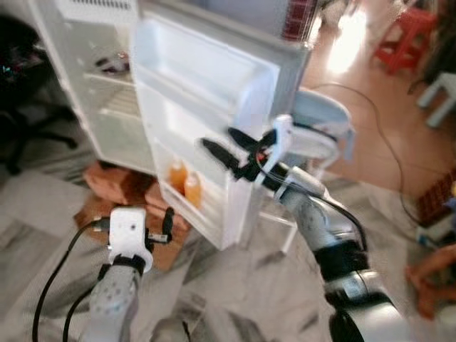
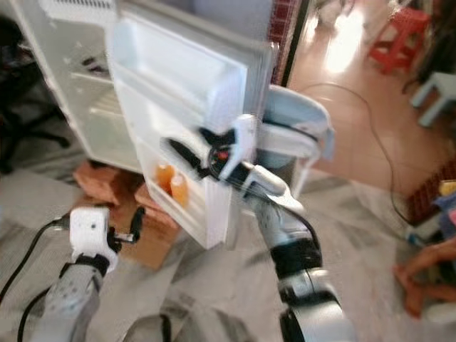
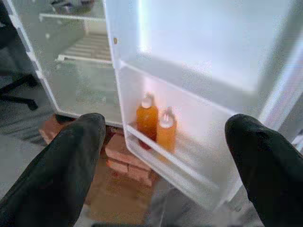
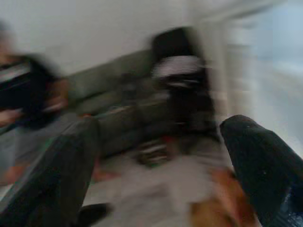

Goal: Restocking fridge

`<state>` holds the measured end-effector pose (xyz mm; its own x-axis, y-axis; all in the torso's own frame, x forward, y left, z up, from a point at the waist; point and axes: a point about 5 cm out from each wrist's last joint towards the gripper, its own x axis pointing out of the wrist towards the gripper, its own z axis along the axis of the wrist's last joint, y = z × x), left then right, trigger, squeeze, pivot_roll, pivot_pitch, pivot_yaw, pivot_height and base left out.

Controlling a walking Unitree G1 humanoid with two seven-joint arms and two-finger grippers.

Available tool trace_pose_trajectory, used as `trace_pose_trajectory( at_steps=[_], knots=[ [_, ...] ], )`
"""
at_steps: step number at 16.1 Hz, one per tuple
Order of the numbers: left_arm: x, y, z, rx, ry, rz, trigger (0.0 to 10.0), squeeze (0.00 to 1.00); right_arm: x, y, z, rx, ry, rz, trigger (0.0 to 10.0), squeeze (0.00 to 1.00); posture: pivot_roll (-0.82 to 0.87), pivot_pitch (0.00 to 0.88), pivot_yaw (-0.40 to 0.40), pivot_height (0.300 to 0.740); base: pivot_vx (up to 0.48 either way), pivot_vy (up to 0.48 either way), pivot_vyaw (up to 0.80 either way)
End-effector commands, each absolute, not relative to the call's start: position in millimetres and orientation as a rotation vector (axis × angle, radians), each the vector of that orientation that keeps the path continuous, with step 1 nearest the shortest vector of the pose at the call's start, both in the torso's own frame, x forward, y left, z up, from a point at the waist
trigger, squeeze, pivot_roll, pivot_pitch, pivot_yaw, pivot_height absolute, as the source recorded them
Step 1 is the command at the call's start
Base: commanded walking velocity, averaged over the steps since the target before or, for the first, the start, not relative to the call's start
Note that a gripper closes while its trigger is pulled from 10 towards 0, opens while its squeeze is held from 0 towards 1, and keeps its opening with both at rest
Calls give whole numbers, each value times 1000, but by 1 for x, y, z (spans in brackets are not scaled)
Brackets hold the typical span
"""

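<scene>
Left gripper: low, fingers spread wide, well apart from the fridge door. Right gripper: fingers parted, at the door's edge. Two orange bottles: bottom door shelf, touching.

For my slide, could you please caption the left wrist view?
Open left gripper faces two orange bottles on the fridge door's lowest shelf.
</scene>
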<state>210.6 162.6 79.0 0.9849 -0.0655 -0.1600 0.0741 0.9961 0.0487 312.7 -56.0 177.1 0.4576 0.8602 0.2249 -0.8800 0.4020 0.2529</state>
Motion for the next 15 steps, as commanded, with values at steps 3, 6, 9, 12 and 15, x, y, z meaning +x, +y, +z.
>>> trace_pose_trajectory(
  at_steps=[3,6,9,12,15],
  knots=[
    [204,159,68,78,229,-132,10000,0,323,-98,126,5,137,969,10000,0,214,24,-43,740,0,0,0],
    [202,149,66,96,260,-233,10000,0,333,-170,99,-403,388,808,10000,0,198,30,-46,740,0,0,0],
    [202,148,64,112,270,-247,10000,0,368,-178,126,-417,280,428,10000,0,201,32,-44,740,0,0,0],
    [202,147,66,132,271,-265,10000,0,381,-106,162,80,83,430,10000,0,215,30,-43,740,0,0,0],
    [203,147,67,141,267,-268,10000,0,366,-61,171,233,23,641,10000,0,217,32,-47,740,0,0,0]
  ],
)
